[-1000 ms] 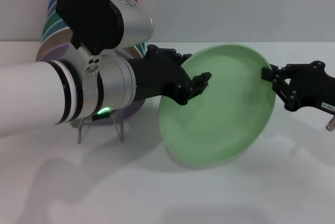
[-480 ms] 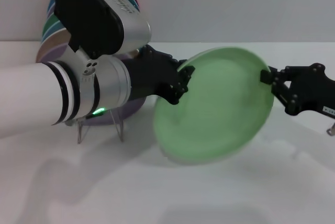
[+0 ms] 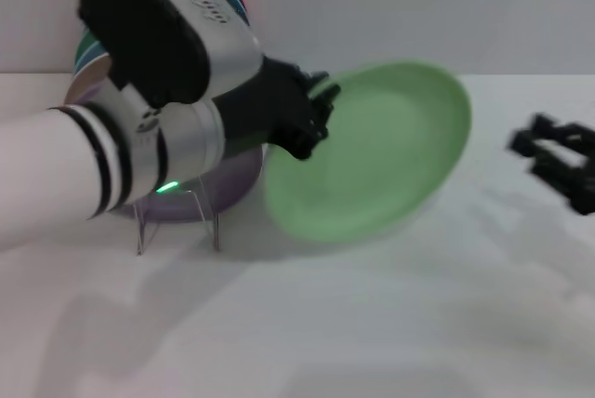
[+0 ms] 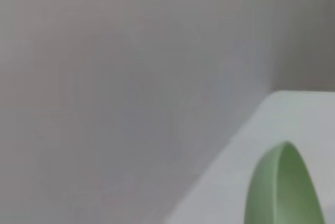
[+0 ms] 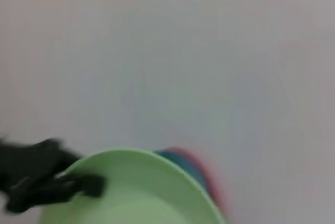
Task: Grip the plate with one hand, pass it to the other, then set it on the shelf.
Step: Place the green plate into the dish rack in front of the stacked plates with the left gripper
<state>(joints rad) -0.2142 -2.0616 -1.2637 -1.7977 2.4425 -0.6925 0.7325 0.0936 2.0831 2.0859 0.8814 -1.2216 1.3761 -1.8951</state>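
Observation:
The light mint-green plate is held tilted on edge above the table. My left gripper, on the bulky arm with the green light, is shut on the plate's left rim. My right gripper is at the far right, apart from the plate, with its jaws open and empty. The metal wire shelf stands under my left arm, to the left of the plate. The left wrist view shows only the plate's edge. The right wrist view shows the plate with the left gripper on its rim.
A lilac plate leans in the shelf, and several coloured plates stand behind it, mostly hidden by my left arm. A grey wall runs along the back. The white table spreads in front.
My right gripper has let go of the plate's right rim and drawn back to the right. My left gripper has carried the plate up and to the left, towards the shelf.

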